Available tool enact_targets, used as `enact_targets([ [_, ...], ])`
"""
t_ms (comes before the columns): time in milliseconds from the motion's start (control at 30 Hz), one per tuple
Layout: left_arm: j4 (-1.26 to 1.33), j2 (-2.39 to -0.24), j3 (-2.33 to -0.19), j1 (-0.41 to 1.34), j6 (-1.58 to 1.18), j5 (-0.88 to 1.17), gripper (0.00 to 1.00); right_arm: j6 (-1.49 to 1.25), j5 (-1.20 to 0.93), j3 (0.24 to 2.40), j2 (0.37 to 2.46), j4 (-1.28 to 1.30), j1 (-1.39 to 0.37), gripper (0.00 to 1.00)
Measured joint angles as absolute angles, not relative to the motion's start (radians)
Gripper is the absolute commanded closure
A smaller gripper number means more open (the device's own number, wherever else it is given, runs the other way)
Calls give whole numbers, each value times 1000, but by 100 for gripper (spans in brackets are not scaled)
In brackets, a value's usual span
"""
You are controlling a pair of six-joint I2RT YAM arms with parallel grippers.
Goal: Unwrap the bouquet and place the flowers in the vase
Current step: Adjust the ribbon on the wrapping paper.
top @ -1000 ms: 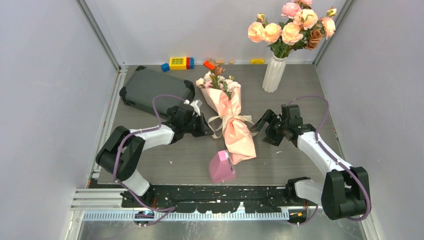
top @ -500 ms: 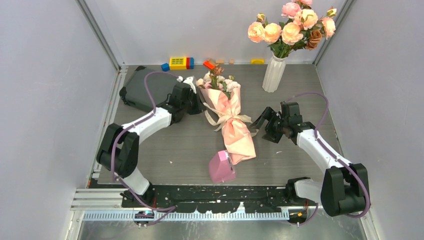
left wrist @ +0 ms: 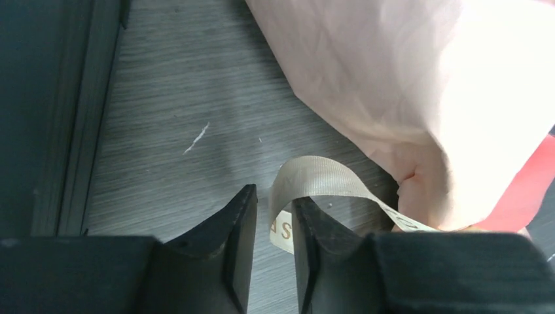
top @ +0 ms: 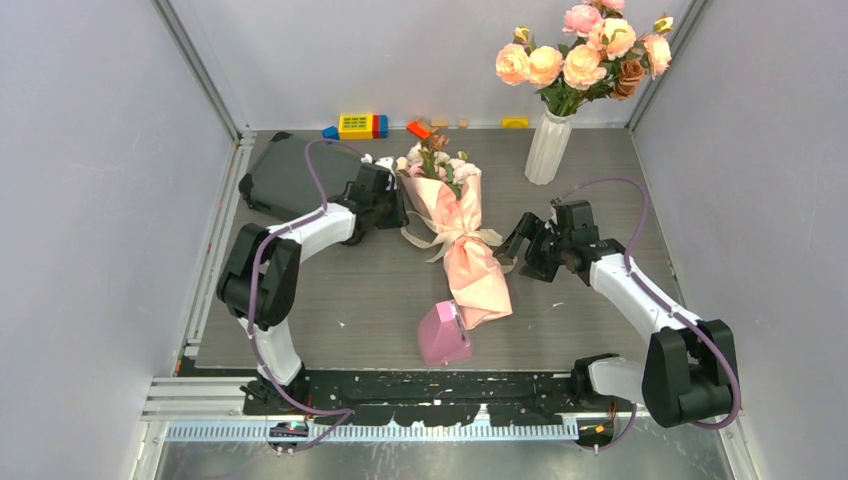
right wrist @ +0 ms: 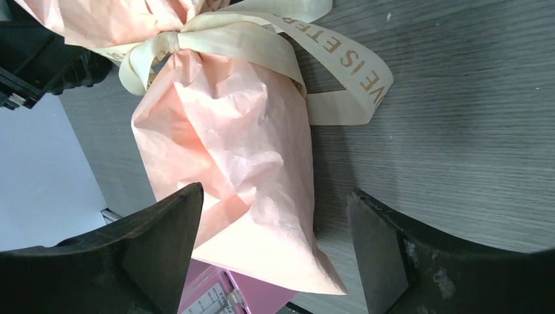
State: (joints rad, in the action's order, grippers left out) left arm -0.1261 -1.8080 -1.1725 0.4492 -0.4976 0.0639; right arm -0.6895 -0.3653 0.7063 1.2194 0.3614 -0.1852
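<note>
Bouquet flat on the desk, long axis running from the paper foot beside the pink wedge at the near end, slanting a little left, to the flowers at the far end, with the bow knotted about midway and the vase well apart at far right. Right claw spread wide and empty just right of the wrap below the bow; left claw just left of the wrap's upper part, parted by only a slit with a beige ribbon tail in the gap, pinched or loose impossible to tell. Probably calls for a pull on that tail leftward, across the long axis and away from the knot.
</note>
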Motion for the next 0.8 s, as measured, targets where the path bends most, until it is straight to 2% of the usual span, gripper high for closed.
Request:
enact_targets([
  [67, -146, -1808, -1190, 450, -482, 52, 52, -679, -352, 718, 1219, 369, -197, 14],
  [167, -176, -1791, -1215, 449, -454, 16, 43, -663, -324, 742, 1218, 380, -214, 14],
  [233, -201, -1759, -1216, 449, -435, -9, 40, -654, -305, 756, 1211, 385, -220, 14],
  [367, -250, -1680, -1214, 450, -414, -44, 41, -649, -280, 770, 1193, 390, -227, 14],
  [433, -248, -1628, -1195, 450, -408, -31, 45, -648, -267, 772, 1186, 390, -229, 14],
  [600, -159, -1509, -1052, 472, -416, 113, 53, -650, -249, 773, 1180, 389, -237, 14],
  [800, -6, -1565, -901, 529, -434, 280, 59, -665, -244, 771, 1142, 376, -250, 14],
])
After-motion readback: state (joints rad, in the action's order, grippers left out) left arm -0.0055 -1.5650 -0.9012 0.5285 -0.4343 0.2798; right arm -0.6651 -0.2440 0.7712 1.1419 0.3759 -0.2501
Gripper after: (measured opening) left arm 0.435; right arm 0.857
